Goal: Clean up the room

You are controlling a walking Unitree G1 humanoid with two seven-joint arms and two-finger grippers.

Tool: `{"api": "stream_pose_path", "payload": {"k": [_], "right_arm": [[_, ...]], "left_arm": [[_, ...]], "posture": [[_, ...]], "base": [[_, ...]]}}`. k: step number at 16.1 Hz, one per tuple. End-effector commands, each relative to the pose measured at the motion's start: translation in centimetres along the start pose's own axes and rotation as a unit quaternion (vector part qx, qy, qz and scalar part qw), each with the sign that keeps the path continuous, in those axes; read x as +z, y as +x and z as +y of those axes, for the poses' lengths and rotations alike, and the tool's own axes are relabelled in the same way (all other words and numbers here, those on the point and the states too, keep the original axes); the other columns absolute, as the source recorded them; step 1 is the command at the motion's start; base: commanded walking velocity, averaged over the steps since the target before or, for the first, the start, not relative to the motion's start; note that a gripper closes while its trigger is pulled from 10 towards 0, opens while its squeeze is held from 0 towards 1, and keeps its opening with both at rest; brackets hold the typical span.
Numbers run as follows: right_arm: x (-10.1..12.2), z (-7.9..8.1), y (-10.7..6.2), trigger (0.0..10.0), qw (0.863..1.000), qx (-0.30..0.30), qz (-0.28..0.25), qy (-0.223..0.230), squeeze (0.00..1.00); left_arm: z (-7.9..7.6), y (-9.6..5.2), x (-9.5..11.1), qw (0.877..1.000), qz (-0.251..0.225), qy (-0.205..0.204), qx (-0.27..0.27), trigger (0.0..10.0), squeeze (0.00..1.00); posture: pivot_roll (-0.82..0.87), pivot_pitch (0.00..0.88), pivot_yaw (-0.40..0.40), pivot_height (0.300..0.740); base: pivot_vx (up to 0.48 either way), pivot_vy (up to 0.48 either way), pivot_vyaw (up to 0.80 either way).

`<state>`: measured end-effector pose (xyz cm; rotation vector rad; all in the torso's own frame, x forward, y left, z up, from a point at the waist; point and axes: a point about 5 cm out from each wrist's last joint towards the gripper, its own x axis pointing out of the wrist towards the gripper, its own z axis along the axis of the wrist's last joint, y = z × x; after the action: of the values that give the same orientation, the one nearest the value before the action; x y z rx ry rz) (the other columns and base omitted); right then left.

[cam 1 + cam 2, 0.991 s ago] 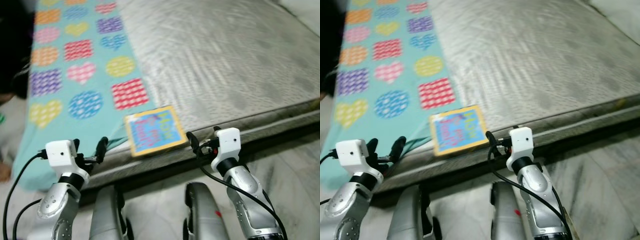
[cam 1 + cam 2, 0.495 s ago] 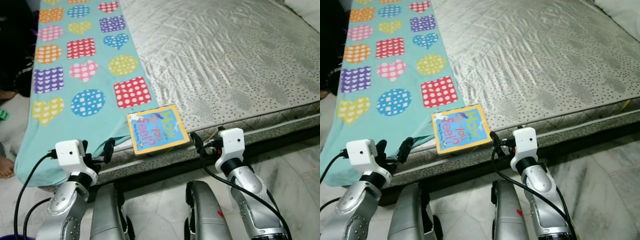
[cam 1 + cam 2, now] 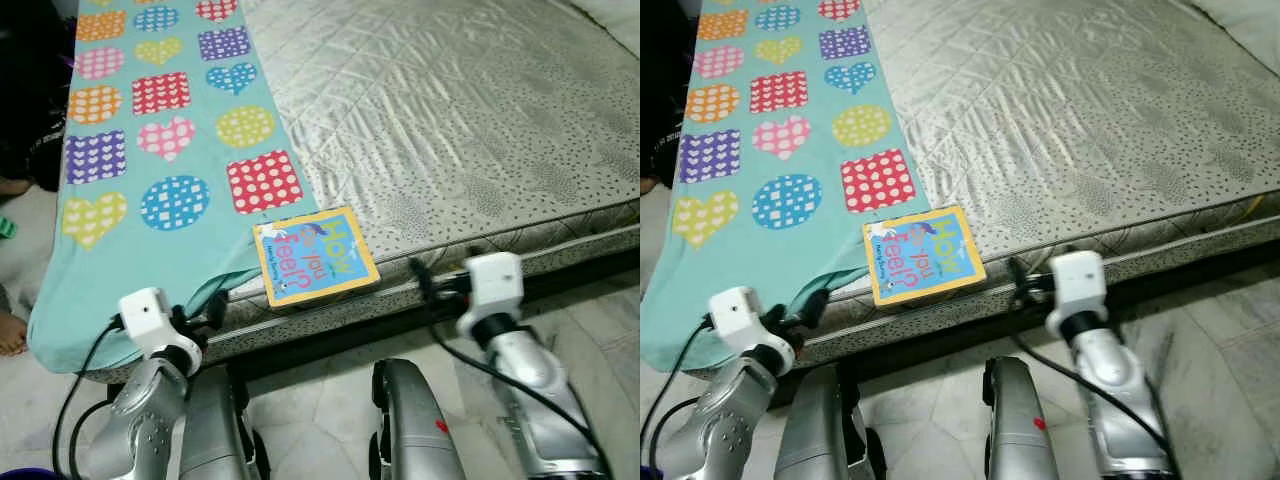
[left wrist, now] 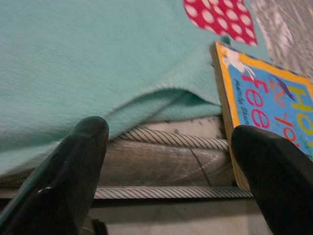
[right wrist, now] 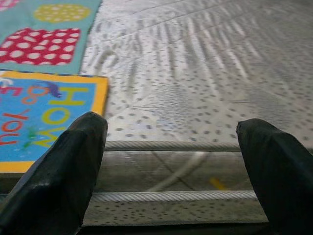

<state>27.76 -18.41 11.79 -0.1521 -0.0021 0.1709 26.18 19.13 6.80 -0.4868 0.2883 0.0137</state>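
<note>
Both arms are reaching low toward the mattress [image 3: 480,130] edge, left gripper [image 4: 171,161] and right gripper [image 5: 171,161] spread wide, grasping nothing; the book [image 3: 312,255] is lying at the edge between them, beside the blanket [image 3: 150,150].

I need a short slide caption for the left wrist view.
Open left gripper facing mattress edge, beside picture book and teal blanket.

The book [image 3: 314,255] at the near edge of the bed [image 3: 480,120] reads "How do you feel?" in coloured letters.
</note>
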Motion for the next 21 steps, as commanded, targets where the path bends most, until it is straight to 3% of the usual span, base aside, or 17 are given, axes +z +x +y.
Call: {"api": "stream_pose_path", "payload": {"k": [1, 4, 7, 15, 21], "right_arm": [[-0.3, -0.6, -0.7, 10.0, 1.000, -0.010, 0.010, 0.005, 0.00], [-0.1, -1.1, -1.6, 10.0, 1.000, -0.027, 0.012, 0.004, 0.00], [-0.3, -1.2, -2.3, 10.0, 0.999, -0.033, 0.019, 0.005, 0.00], [0.1, -1.2, -2.7, 10.0, 0.999, -0.043, 0.023, 0.006, 0.00], [0.4, -1.4, -2.7, 10.0, 0.998, -0.051, 0.020, 0.005, 0.00]], "left_arm": [[0.6, 0.3, -0.3, 1.000, 0.013, -0.006, -0.002, 10.0, 0.00], [-0.8, 2.9, 0.0, 0.999, 0.023, -0.026, -0.035, 10.0, 0.00], [-2.7, 4.6, 0.3, 0.996, 0.028, -0.026, -0.074, 10.0, 0.00], [-3.2, 6.5, -0.8, 0.989, 0.083, -0.054, -0.111, 10.0, 0.00], [-4.9, 7.2, -1.3, 0.976, 0.111, -0.086, -0.169, 10.0, 0.00]], "posture": [[-0.24, 0.253, 0.018, 0.563], [-0.27, 0.269, 0.020, 0.563], [-0.28, 0.279, 0.025, 0.563], [-0.30, 0.282, 0.035, 0.563], [-0.31, 0.282, 0.036, 0.563]], "base": [[0.000, 0.000, 0.00], [0.000, 0.000, 0.00], [0.000, 0.000, 0.00], [0.000, 0.000, 0.00], [0.000, 0.000, 0.00]]}}
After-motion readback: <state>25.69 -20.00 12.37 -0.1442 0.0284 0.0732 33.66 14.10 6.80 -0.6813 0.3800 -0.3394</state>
